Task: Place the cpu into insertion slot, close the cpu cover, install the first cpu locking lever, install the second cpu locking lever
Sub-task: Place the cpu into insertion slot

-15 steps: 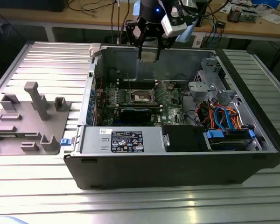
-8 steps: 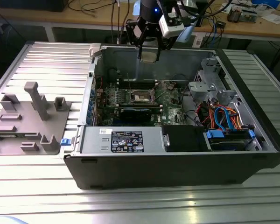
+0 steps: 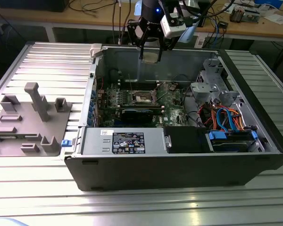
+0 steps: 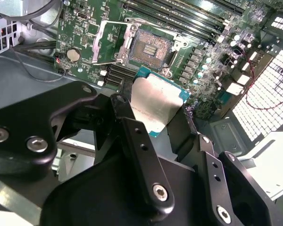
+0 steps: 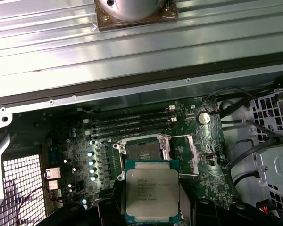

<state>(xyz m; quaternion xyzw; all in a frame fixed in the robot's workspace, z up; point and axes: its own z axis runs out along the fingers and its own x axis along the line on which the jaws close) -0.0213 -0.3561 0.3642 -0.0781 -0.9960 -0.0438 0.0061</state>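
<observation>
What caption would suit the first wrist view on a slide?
The gripper holds the cpu above the empty insertion slot on the motherboard, the cpu cover open.

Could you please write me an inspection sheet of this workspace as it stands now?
Surface: ribbed metal table carrying an open computer case.
Job's things: cpu held above the green motherboard, not yet seated; insertion slot empty; cpu cover swung open beside it.
Clutter: grey moulded fixture on the table at the exterior view's left.
Grippers: hand shut on the cpu, above the case.
Cables: orange and blue cables inside the case at the exterior view's right; black cables beside the board.
Surroundings: wooden bench with wires behind the table.
</observation>
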